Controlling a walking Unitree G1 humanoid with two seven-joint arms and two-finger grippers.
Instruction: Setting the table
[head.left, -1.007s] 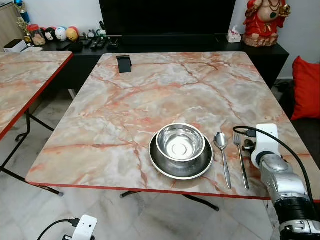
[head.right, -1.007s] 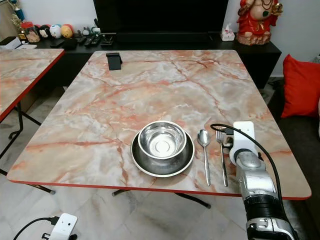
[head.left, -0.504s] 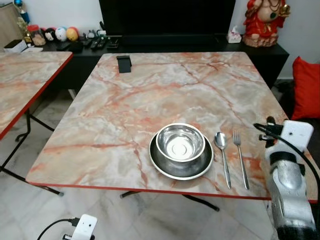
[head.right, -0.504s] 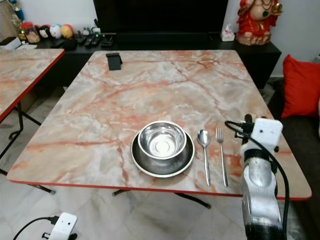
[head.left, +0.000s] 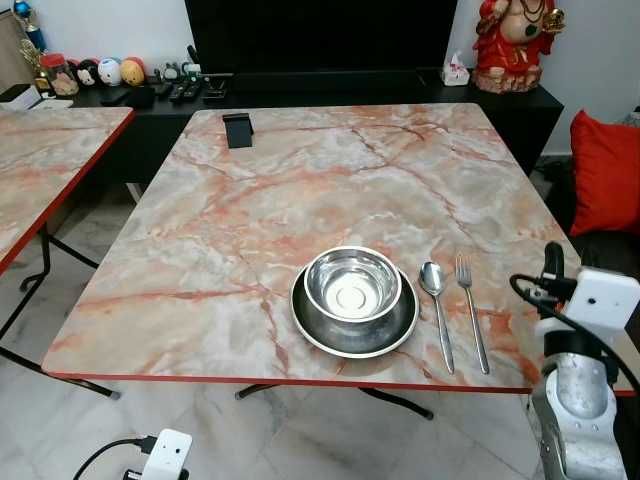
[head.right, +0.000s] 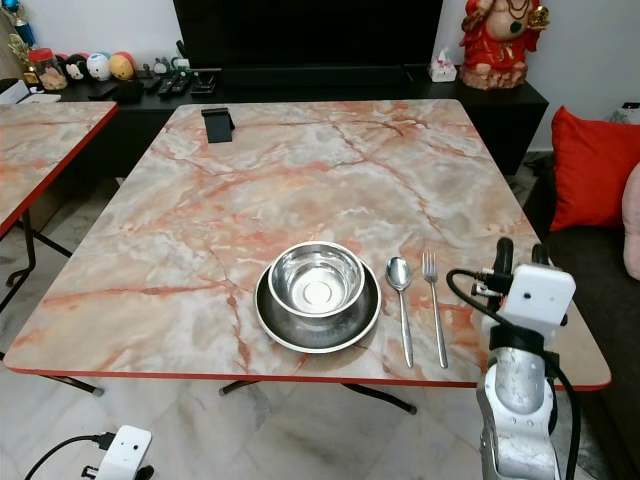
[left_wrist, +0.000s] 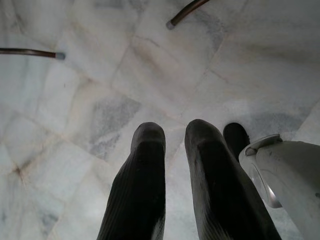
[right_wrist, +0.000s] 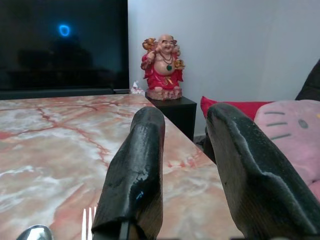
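A steel bowl (head.left: 352, 284) sits nested in a dark plate (head.left: 310, 320) near the front edge of the marble counter (head.left: 300, 180), with a spoon (head.left: 436, 312) just beside it and a fork (head.left: 471, 312) beside the spoon, both lying handle toward the robot as a diner would want them. The place setting looks complete. The right claw (head.right: 518, 256) is raised at the counter's right edge, near the fork but apart from it, its fingers parted and holding nothing, probably clear of the cutlery so as not to disturb it. The left claw (left_wrist: 175, 165) hangs idle over the tiled floor, fingers nearly together and apparently empty, though the angle is poor
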